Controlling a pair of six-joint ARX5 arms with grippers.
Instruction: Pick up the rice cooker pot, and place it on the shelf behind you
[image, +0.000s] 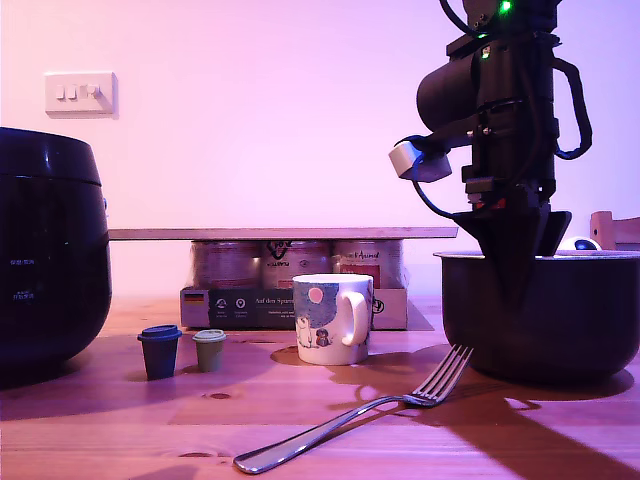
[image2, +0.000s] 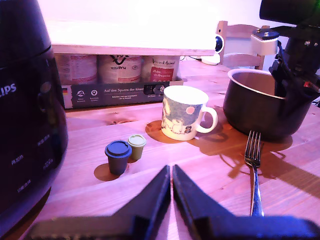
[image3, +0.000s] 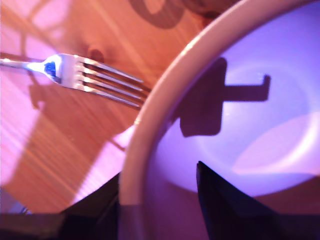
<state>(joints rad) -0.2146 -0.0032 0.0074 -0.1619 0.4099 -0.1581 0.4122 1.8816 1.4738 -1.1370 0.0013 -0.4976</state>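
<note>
**Second gripper straddling pot rim, lift not yet made**

Exterior view: the rice cooker pot (image: 545, 315) sits on the tabletop (image: 120, 420), to the exterior view's right of the mug (image: 333, 318). My second gripper (image: 512, 262) comes down over the pot's near rim, one finger inside, one outside, by the look of it. The shelf (image: 280, 233) lies behind the mug, resting on a box of jars (image: 290, 290). A fork (image: 370, 410) lies in front of the pot, tines just beside its base. Two small capsules (image: 180, 350) stand beyond the mug from the pot; the cooker body (image: 50, 260) beyond those.

First wrist view: my first gripper (image2: 171, 175) hangs low over bare table w/ its tips nearly touching, holding nothing, well apart from the pot (image2: 260, 107). Mug (image2: 184, 117) stands between the capsules (image2: 124, 152) and the pot.

Second wrist view: the pot's rim (image3: 165, 105) runs between the two fingers (image3: 225, 200), a gap showing at the inner one, so jaws look narrow-ish but not clamped yet, I'd say. Fork tines (image3: 107, 85) close by the wall.

Risks, my guess: a one-sided pinch on a thin flared rim may let the pot tilt or slip once lifted. A swinging base could knock the fork or mug, the latter on the way to the shelf. The shelf only rests on the jars, so a hard set-down near its end might tip it.
</note>
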